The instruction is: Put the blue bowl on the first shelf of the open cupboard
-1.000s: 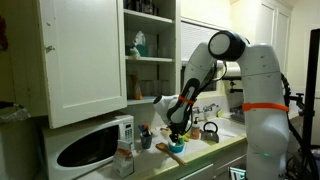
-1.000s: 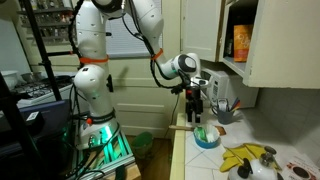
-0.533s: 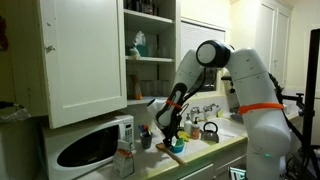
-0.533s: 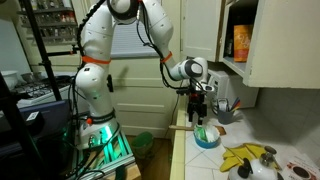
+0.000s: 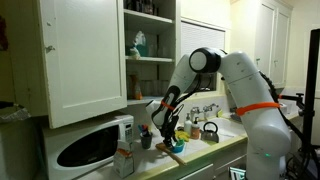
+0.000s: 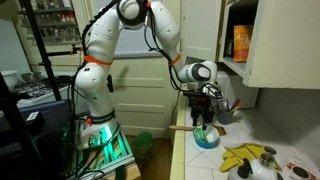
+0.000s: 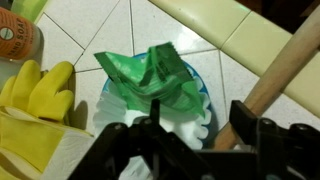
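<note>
The blue bowl [image 5: 176,148] sits on the tiled counter in front of the microwave. It also shows in an exterior view [image 6: 207,138]. In the wrist view its blue rim [image 7: 207,80] holds crumpled green and white material. My gripper [image 7: 197,125] is open, low over the bowl. One finger is over the bowl's inside and the other outside its right rim. It shows in both exterior views [image 5: 170,136] [image 6: 204,124]. The open cupboard [image 5: 85,55] hangs up left. Its first shelf [image 5: 150,97] is the lowest board.
A white microwave [image 5: 90,145] stands under the cupboard. A teal bottle [image 5: 140,45] is on a higher shelf. A wooden stick [image 7: 285,70] lies beside the bowl, with yellow gloves [image 7: 35,95] on its other side. A kettle [image 5: 210,130] stands by the sink.
The arm has swung over and lowered toward the bowl. The gripper now sits just above it. The bowl has not moved.
</note>
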{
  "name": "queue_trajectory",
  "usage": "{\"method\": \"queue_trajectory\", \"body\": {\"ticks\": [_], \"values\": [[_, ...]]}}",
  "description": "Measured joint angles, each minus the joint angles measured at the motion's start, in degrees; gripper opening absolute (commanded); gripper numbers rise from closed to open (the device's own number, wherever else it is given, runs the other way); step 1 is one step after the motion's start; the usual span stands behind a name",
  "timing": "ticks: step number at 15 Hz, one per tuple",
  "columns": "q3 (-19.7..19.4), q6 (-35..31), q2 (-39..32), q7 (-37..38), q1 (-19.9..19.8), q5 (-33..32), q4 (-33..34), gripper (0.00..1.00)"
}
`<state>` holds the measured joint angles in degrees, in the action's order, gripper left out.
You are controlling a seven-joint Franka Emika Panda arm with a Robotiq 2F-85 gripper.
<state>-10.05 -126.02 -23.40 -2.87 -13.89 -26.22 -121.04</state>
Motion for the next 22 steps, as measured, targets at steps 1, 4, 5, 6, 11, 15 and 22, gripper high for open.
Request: {"method": "queue_trajectory", "body": {"ticks": [1, 4, 5, 6, 11, 15, 22], "values": [[0.00, 0.33, -0.37, -0.40, 0.15, 0.18, 0.50, 0.35], [0.00, 0.92, -1.13, -0.79, 0.64, 0.56, 1.38, 0.12], [0.00, 1.17, -1.25, -0.79, 0.80, 0.58, 1.56, 0.06], [0.00, 1.55, -1.36, -0.79, 0.96, 0.60, 1.78, 0.00], [-0.26, 5.39, -0.82, 0.95, 1.98, 0.70, 2.66, 0.01], [-1.08, 9.40, 4.42, 3.35, 2.90, 0.29, 1.49, 0.01], [-1.19, 14.67, 25.64, 2.41, 3.75, -6.02, -8.91, 0.01]]}}
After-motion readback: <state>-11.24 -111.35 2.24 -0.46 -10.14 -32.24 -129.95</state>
